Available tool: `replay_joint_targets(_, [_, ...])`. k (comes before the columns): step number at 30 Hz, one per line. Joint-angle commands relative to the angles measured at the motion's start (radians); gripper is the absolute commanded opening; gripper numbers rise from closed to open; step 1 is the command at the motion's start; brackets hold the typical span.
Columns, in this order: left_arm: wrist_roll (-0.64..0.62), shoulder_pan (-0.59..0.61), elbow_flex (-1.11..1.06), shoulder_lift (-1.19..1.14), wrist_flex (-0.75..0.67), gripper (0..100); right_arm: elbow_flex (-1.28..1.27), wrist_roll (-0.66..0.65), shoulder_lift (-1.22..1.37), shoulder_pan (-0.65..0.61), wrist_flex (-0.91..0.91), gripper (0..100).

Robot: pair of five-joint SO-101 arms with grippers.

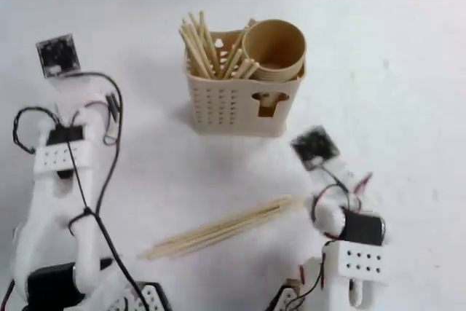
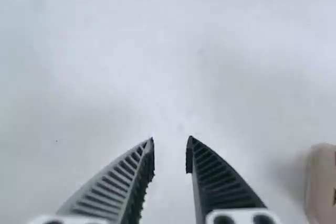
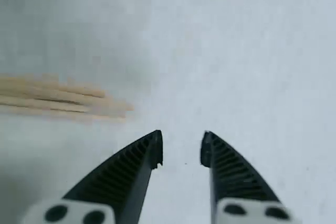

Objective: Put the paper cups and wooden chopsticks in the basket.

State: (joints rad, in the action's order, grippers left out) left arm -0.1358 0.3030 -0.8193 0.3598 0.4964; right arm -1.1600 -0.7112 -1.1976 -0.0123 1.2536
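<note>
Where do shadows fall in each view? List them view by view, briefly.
High view: the cream perforated plastic basket casts a soft shadow on the white table beside it. Left wrist view: a faint shadow lies on the table against the basket's corner. Right wrist view: the table looks dimmer around the loose bundle of wooden chopsticks than elsewhere.

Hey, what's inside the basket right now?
The basket holds a bundle of wooden chopsticks and, beside them, nested paper cups mouth up. Its walls hide its floor and the lower parts of both.
</note>
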Motion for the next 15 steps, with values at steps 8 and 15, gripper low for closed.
replay_joint_targets(8, [0.017,0.048,-0.054,0.025,-0.109,12,0.212,-0.038,0.438,-0.796,0.145,19.3])
replay_joint_targets(15, [0.017,0.051,-0.051,0.025,-0.109,12,0.118,-0.180,0.472,-0.855,0.061,19.1])
